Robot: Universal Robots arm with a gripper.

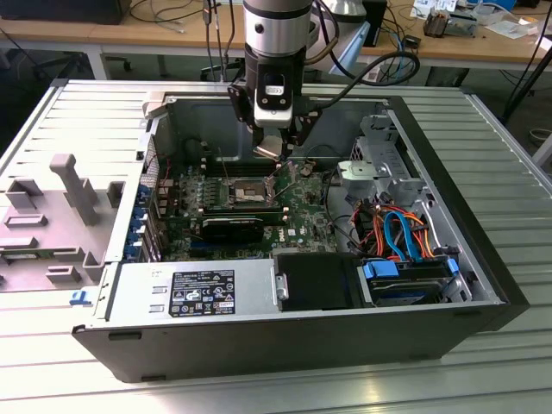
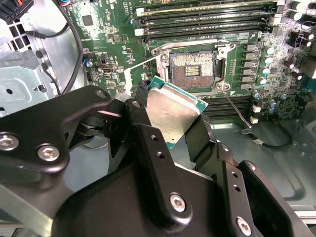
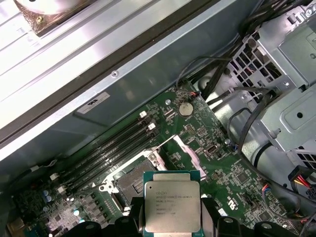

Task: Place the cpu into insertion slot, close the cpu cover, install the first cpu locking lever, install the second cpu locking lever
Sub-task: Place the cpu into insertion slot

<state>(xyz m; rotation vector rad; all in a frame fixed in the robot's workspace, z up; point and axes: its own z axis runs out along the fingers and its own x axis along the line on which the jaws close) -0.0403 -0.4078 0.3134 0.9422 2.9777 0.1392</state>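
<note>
Nearest in both wrist views: the black pincer [image 2: 173, 112], pressed together on the cpu [image 3: 172, 206], gripping two opposite edges, silver metal top turned up toward the cameras, green rim just visible. Held clear of the board, touching nothing but the fingers [image 2: 148, 143]. Just beyond and below the chip: the insertion slot [image 2: 192, 70], dark, square, silver-rimmed, bare of any chip, apart from the cpu. No long axis to speak of on a square chip; judged by edges instead, seemingly turned somewhat against the slot's rim, though hard to tell through the slant. Beside the slot, the cpu cover [image 3: 183, 149], raised on edge, so apparently open. Also a thin wire lever [image 2: 234, 109], sticking out free from the slot's corner. Farther on, long narrow memory slots [image 2: 207, 22] across the green circuit board [image 2: 94, 42]. In the exterior view, near the frame's upper centre, hanging inside the open computer case [image 1: 483, 259], above the slot and slightly toward the exterior view's right of it. Farthest out, the ridged metal surface [image 1: 517, 371] under the case. Judged: cpu not yet seated.
</note>
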